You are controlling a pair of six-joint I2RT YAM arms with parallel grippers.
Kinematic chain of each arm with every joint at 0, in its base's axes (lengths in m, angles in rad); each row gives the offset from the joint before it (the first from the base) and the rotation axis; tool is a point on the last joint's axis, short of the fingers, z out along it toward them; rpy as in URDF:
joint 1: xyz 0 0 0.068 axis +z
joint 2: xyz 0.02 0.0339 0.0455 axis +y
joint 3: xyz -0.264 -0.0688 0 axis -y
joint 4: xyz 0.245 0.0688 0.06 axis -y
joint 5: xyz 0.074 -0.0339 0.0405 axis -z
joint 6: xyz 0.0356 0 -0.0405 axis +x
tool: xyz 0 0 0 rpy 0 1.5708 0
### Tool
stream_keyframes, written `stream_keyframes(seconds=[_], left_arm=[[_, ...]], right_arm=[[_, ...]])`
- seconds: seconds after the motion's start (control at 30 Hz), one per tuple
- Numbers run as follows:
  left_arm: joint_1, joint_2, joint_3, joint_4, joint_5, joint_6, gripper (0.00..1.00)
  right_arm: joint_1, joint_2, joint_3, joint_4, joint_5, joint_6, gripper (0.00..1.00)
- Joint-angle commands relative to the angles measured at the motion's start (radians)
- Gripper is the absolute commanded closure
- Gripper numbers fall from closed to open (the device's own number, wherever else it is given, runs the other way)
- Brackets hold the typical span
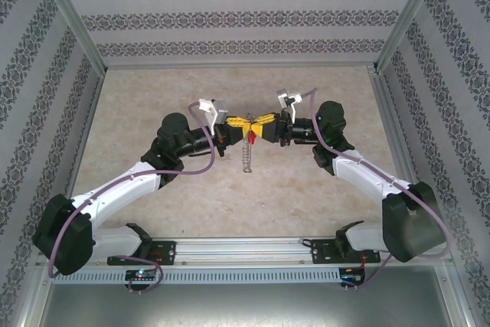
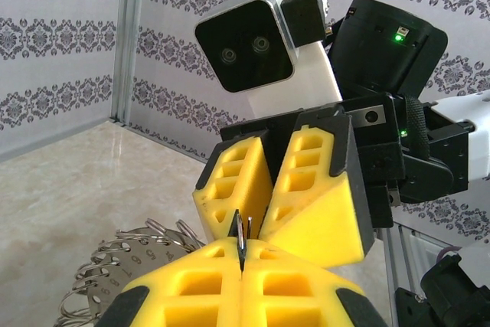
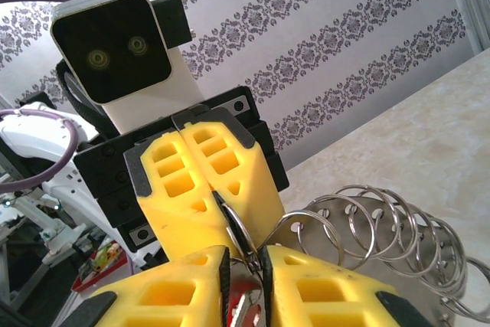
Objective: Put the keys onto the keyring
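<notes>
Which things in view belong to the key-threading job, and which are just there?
Job: large thin silver metal keyring hoop fringed with small rings, pinched in the left pincer; tiny red-headed key, at the open right pincer.
Bystanders: beige table top; patterned wall panels; aluminium base rail.

Small dark digits (image 2: 136, 256) stand in a curved row on the flat grey face of the large silver-grey metal hoop (image 2: 107, 285) fringed with small silvery rings, low on the left of the left wrist view. They look like 4, 6, 6, 1, 8, but they are tiny, tilted and partly covered by the rings, so the reading is unsure.
</notes>
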Motion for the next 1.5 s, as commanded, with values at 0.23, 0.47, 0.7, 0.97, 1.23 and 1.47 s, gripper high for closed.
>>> stream_keyframes(seconds=[0.23, 0.47, 0.7, 0.97, 1.23, 1.47], left_arm=[[-0.012, -0.003, 0.036, 0.022, 0.012, -0.006, 1.0], [-0.011, -0.018, 0.068, -0.091, -0.099, -0.005, 0.88], [-0.009, -0.061, 0.104, -0.223, -0.168, 0.069, 0.58], [0.007, -0.088, 0.226, -0.507, -0.171, 0.229, 0.5], [0.065, -0.046, 0.366, -0.751, -0.122, 0.327, 0.47], [0.106, -0.013, 0.408, -0.862, -0.034, 0.397, 0.48]], right_arm=[[-0.009, -0.021, 0.02, -0.001, 0.003, -0.024, 1.0], [-0.039, -0.061, 0.062, -0.258, 0.025, -0.135, 1.0], [-0.05, -0.065, 0.144, -0.537, 0.063, -0.277, 1.0], [-0.004, -0.016, 0.352, -1.04, 0.201, -0.596, 1.0], [0.103, 0.074, 0.593, -1.457, 0.536, -0.846, 1.0], [0.18, 0.123, 0.738, -1.602, 0.69, -0.932, 1.0]])
